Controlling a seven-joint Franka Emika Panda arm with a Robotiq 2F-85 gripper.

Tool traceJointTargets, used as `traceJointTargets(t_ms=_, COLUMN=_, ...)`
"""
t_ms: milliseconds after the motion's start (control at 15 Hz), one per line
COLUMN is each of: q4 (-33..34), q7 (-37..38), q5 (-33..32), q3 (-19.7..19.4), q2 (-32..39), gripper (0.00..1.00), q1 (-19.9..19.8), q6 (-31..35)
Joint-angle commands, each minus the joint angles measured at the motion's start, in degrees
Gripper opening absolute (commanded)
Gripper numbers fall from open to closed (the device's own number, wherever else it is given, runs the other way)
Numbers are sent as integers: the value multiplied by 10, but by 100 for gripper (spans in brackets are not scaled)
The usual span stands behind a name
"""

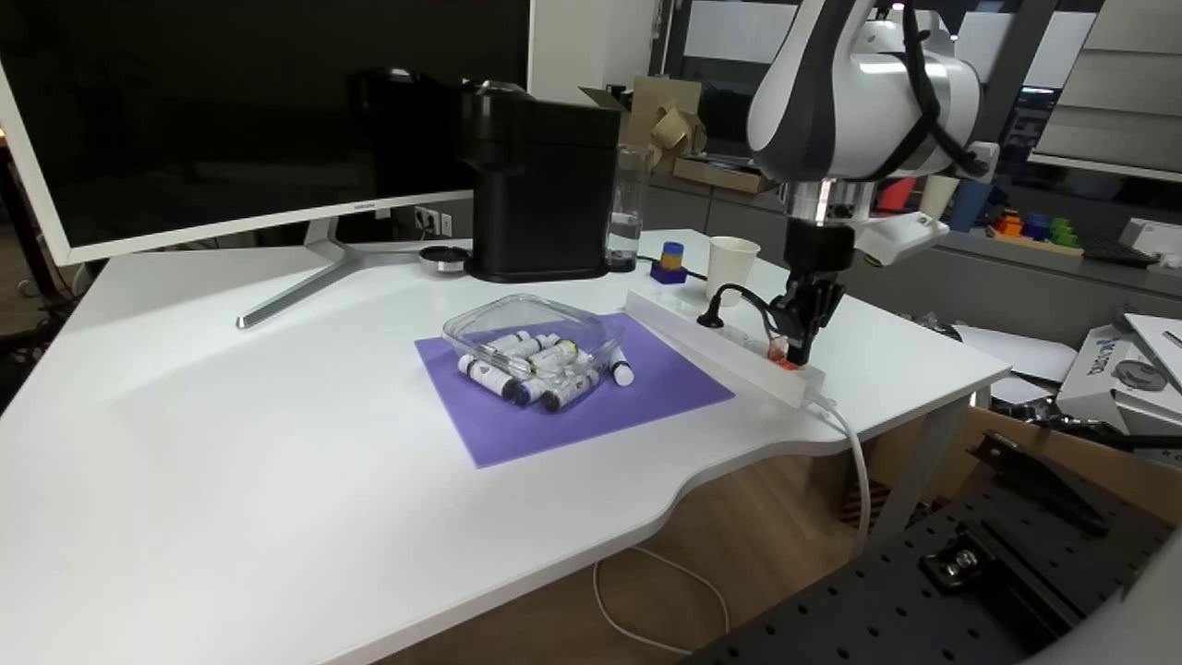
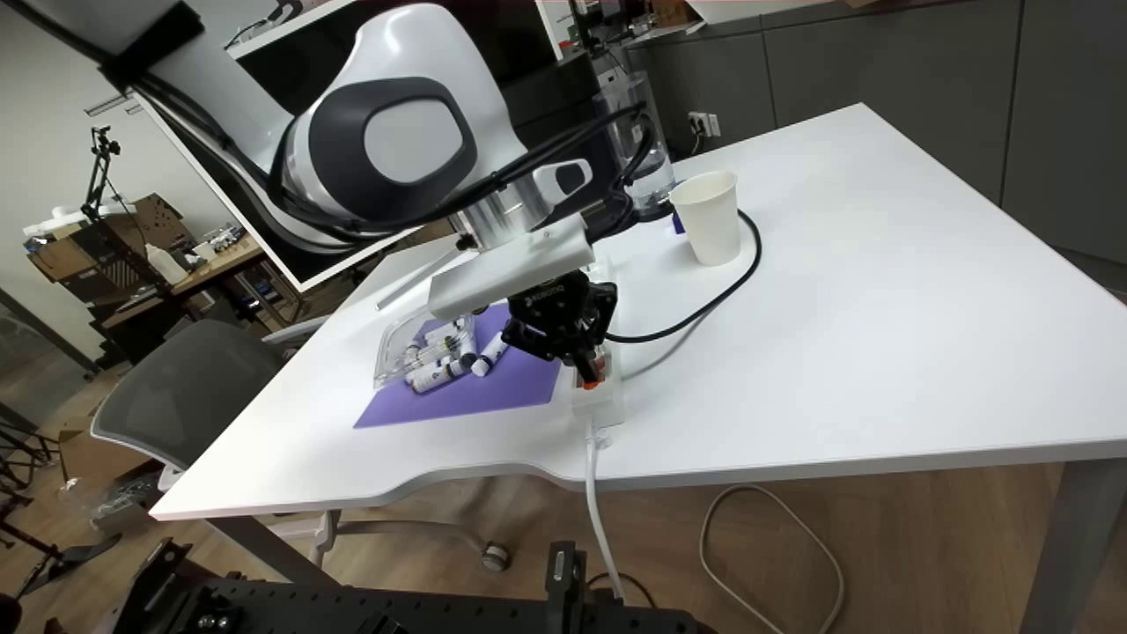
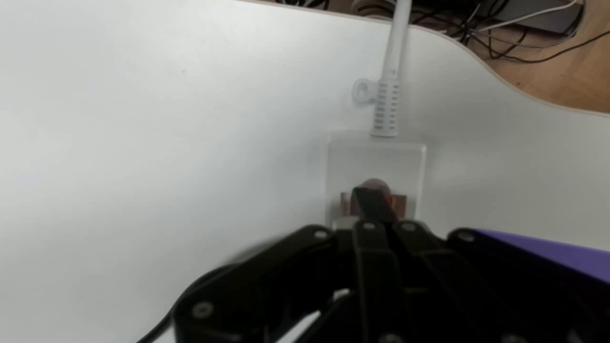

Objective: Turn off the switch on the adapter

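The adapter, a long white power strip, lies on the table in both exterior views (image 1: 688,337) (image 2: 599,409); its cable end shows in the wrist view (image 3: 376,159). The switch, a small reddish-orange rocker, sits near that end (image 1: 788,365) (image 2: 591,386) (image 3: 399,206). My gripper (image 1: 798,358) points down over the switch, also in an exterior view (image 2: 588,375). Its black fingers are closed together with nothing held between them. In the wrist view the fingertips (image 3: 371,193) cover the middle of the switch. They are at or just above it; contact cannot be told.
A black plug (image 1: 711,319) with a cord stands in the strip. A white cup (image 1: 732,263) is beside the far end. A purple mat (image 1: 591,416) with a clear box (image 1: 531,323) of white bottles lies alongside. A white cable (image 2: 599,511) hangs over the table edge.
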Motion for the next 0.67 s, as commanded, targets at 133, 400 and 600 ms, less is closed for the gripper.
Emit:
traceJointTargets(t_ms=133, q4=23, q7=-15, q5=3, q3=45, q2=23, gripper=0, q1=-37, q6=6)
traceJointTargets(t_ms=400, q4=21, q7=-32, q5=6, q3=62, q2=17, gripper=0, q1=-51, q6=10)
traceJointTargets(t_ms=600, q4=23, q7=-40, q5=10, q3=68, q2=20, gripper=0, q1=-57, q6=4)
